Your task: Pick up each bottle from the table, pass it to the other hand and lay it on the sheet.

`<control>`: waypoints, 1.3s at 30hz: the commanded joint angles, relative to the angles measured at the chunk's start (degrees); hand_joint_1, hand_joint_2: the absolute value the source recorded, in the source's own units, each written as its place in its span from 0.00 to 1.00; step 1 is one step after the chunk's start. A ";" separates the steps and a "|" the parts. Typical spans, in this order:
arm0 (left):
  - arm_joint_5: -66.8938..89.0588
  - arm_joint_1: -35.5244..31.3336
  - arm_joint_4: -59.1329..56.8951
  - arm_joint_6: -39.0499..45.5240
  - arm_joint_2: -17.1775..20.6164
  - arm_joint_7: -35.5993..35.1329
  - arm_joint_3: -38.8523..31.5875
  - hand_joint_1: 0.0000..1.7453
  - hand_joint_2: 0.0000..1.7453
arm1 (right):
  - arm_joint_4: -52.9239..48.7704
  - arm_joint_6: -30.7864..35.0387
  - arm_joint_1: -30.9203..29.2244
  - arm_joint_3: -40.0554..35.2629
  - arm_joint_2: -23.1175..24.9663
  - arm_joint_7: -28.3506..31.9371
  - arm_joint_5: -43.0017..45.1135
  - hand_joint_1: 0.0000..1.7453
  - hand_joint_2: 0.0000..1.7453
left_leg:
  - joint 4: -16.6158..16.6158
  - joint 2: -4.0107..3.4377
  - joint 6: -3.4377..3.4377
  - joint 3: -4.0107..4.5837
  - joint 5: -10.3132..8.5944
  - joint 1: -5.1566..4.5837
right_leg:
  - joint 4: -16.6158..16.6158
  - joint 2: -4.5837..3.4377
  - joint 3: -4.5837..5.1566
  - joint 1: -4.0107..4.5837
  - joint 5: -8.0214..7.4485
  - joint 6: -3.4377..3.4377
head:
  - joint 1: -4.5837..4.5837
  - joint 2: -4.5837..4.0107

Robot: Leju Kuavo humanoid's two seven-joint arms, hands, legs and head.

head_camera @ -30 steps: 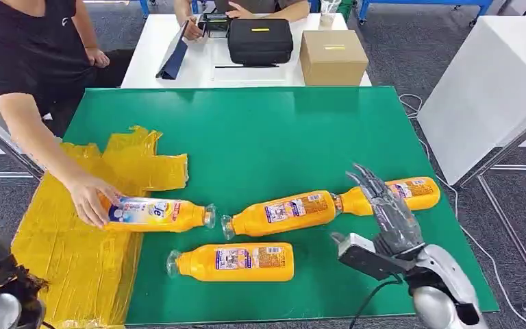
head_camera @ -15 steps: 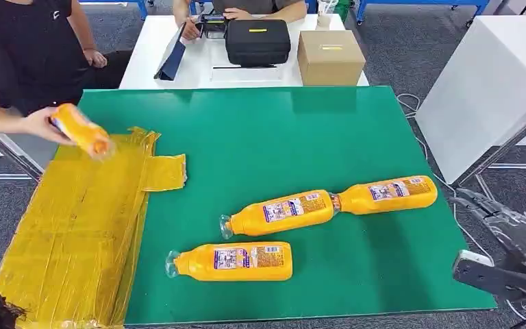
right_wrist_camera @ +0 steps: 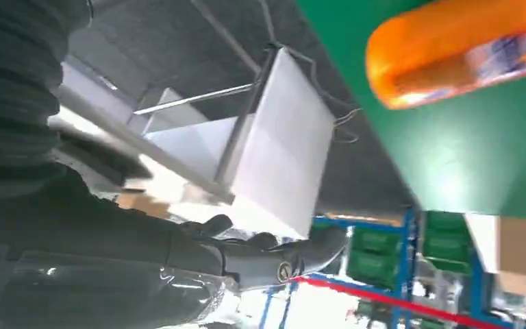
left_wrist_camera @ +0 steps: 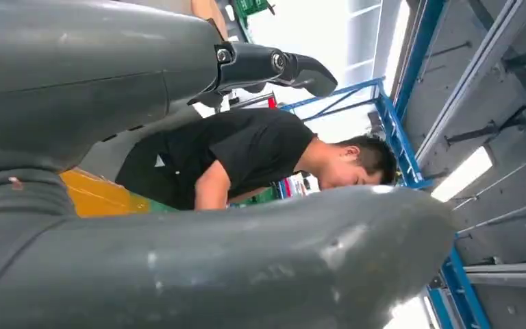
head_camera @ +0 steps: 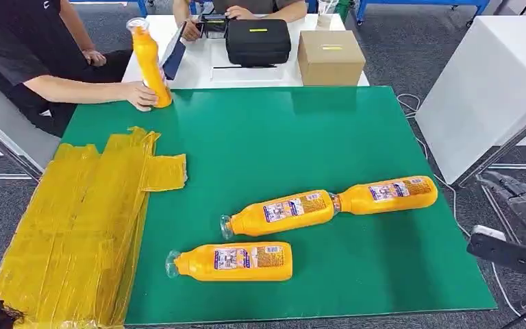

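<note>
Three orange bottles lie on the green table (head_camera: 260, 137): one near the front (head_camera: 233, 263), one in the middle (head_camera: 277, 213), and one to the right (head_camera: 387, 193), which touches the middle one end to end. A fourth orange bottle (head_camera: 148, 62) stands upright at the far left corner under a person's hand (head_camera: 139, 94). The crumpled yellow sheet (head_camera: 75, 226) covers the table's left side with nothing on it. My right hand (head_camera: 520, 229) hangs off the table's right edge, fingers apart and holding nothing; its wrist view shows the right bottle's base (right_wrist_camera: 466, 48). My left hand (left_wrist_camera: 267, 137) is spread and holds nothing.
A person in black (head_camera: 20, 48) sits at the far left. Behind the green table a white table (head_camera: 198, 72) carries a black case (head_camera: 258, 40) and a cardboard box (head_camera: 330, 56). A white cabinet (head_camera: 486, 82) stands to the right.
The person took the bottle off the sheet and stood it upright at the far left corner. My right hand drew back from over the table to beyond its right edge.
</note>
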State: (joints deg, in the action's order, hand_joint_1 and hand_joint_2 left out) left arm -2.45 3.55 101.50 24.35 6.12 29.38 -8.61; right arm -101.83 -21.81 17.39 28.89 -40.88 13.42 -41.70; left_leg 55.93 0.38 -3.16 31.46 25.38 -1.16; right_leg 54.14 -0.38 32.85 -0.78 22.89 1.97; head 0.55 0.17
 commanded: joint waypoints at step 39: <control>-6.44 -0.91 -2.65 1.16 2.23 1.66 -4.31 0.00 0.00 | 51.38 4.07 -56.51 -70.31 -0.98 -3.03 3.24 0.00 1.00 | 0.00 0.07 0.22 0.01 -0.13 0.12 | 0.00 0.11 -0.10 0.11 -0.17 -0.12 | 0.00 0.02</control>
State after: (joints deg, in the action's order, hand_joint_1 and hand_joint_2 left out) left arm -8.46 4.93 102.84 24.90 7.41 31.41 -14.58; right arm -53.18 -16.37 -37.95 -38.67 -42.66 10.71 -38.58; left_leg 55.94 0.54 -3.19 31.66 25.14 -1.13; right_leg 54.20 -0.26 32.93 -0.75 22.66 1.96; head 0.55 0.20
